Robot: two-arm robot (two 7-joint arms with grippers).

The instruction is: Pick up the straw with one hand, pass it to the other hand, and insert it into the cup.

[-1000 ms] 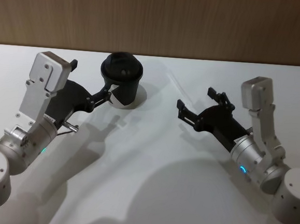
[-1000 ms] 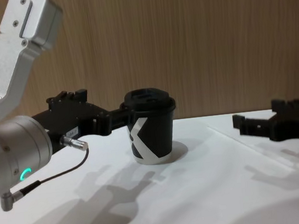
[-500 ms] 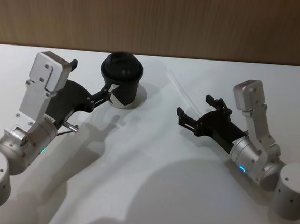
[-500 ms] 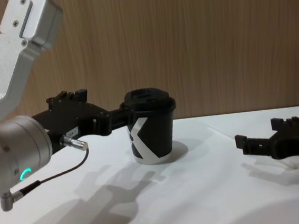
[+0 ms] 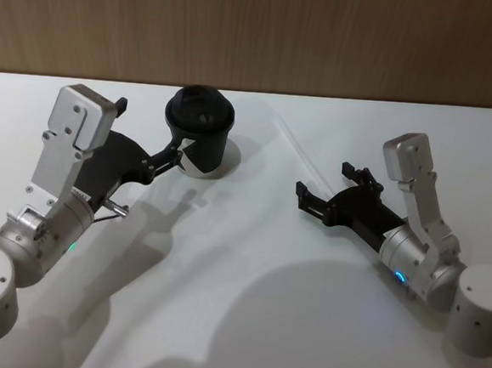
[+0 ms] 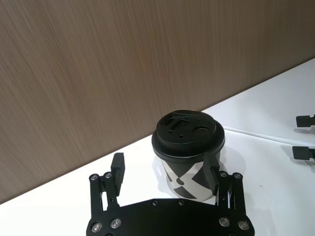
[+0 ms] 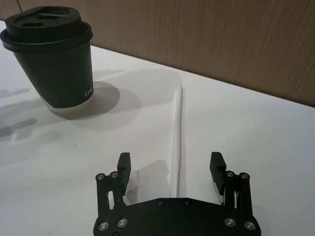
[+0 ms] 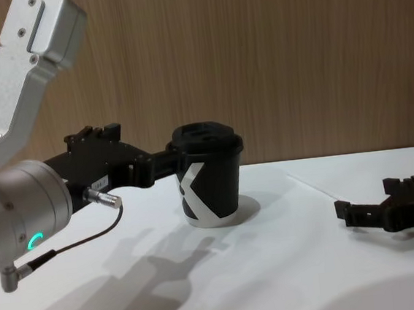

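Observation:
The black lidded cup (image 5: 200, 133) (image 8: 209, 180) stands upright at the back of the white table. My left gripper (image 5: 151, 128) (image 6: 165, 161) is open beside it, with one fingertip (image 5: 178, 153) close against the cup's upper side. The white straw (image 5: 296, 141) (image 7: 180, 128) lies flat on the table to the right of the cup. My right gripper (image 5: 324, 178) (image 7: 170, 157) is open and low over the straw's near end, a finger on each side of it. Nothing is held.
A wooden wall (image 5: 326, 37) runs along the table's far edge. A thin black cable with a metal plug (image 8: 101, 200) hangs from the left wrist. Bare white table (image 5: 248, 261) stretches between the two arms.
My right gripper has come down toward the table and drawn slightly back to the right, over the straw's near end. The left arm and the cup have not moved.

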